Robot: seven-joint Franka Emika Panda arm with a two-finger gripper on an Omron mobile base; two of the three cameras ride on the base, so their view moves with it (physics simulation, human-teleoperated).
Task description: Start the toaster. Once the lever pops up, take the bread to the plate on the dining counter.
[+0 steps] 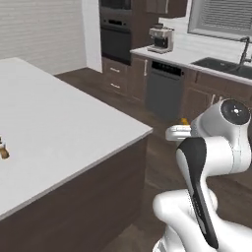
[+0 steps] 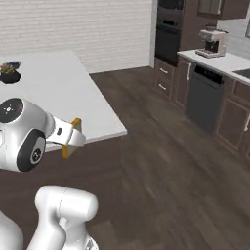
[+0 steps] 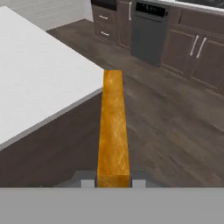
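Observation:
My gripper is shut on the bread, a thin tan-orange slice seen edge-on and reaching forward from between the fingertips. From the right base the gripper hangs just off the near corner of the dining counter, with the bread's crust poking out of it. In the left base view the gripper sits to the right of the counter, a bit of bread showing above it. The toaster and the plate are out of view.
A dark bowl stands at the counter's far left, and a small brown object at its left edge. A coffee machine, dishwasher and sink line the back wall. Open wood floor lies between.

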